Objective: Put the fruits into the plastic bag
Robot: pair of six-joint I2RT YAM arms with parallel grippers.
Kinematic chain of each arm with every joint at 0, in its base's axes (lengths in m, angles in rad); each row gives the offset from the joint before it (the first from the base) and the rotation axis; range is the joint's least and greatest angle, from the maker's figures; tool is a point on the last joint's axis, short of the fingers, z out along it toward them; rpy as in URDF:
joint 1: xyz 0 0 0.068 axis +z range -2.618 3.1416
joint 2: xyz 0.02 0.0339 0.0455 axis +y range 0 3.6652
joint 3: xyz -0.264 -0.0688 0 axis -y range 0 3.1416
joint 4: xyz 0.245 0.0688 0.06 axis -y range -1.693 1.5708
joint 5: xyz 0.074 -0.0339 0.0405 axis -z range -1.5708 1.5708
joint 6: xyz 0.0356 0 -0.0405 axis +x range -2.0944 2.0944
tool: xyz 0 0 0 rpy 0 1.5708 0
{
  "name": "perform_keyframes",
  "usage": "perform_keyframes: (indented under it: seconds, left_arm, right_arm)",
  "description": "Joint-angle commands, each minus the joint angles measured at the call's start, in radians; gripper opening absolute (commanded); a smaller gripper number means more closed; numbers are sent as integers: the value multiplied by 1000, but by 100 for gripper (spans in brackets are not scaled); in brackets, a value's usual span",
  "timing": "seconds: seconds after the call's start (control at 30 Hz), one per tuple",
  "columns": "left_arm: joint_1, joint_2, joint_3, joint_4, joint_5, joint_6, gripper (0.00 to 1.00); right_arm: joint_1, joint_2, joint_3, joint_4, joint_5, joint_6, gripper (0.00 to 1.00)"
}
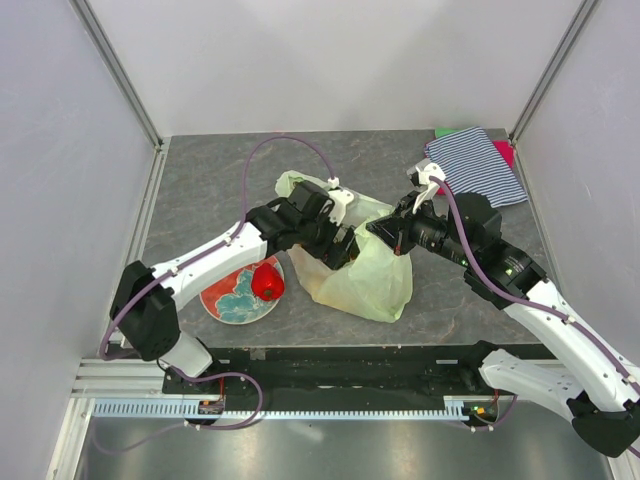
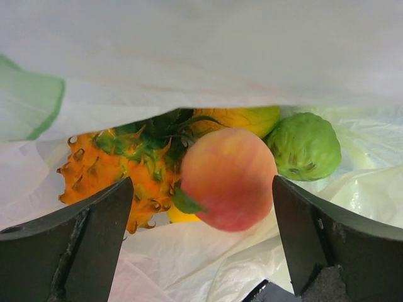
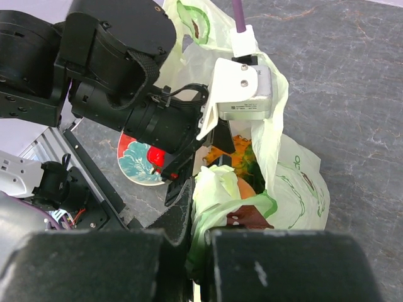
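Nearest, a red pepper-like piece (image 1: pixel 267 282) sits on the red plate (image 1: pixel 222 300), beyond it the plastic bag (image 1: pixel 372 282) lies on the table (image 1: pixel 200 180) holding peach (image 2: pixel 228 178), pineapple (image 2: pixel 107 171) and green apple (image 2: pixel 305 146), the left gripper (image 2: pixel 201 184) spread wide in its mouth, the right gripper (image 3: pixel 200 251) clamped on its rim.

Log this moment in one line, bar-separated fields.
left gripper: open at bag mouth | right gripper: shut on bag | peach: in bag | pepper: on plate
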Motion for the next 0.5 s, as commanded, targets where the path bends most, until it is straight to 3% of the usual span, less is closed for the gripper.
perform_keyframes:
  seconds: [0.0,0.3,0.47]
  left_arm:
    - [-2,-87,11,56,-13,19,97]
    - [1,-377,-118,278,98,-9,99]
    - [8,-535,-158,309,172,-50,99]
  right_arm:
    - [1,-19,14,39,9,8,0]
    - [1,-18,15,39,6,8,0]
    - [1,-19,20,39,-4,8,0]
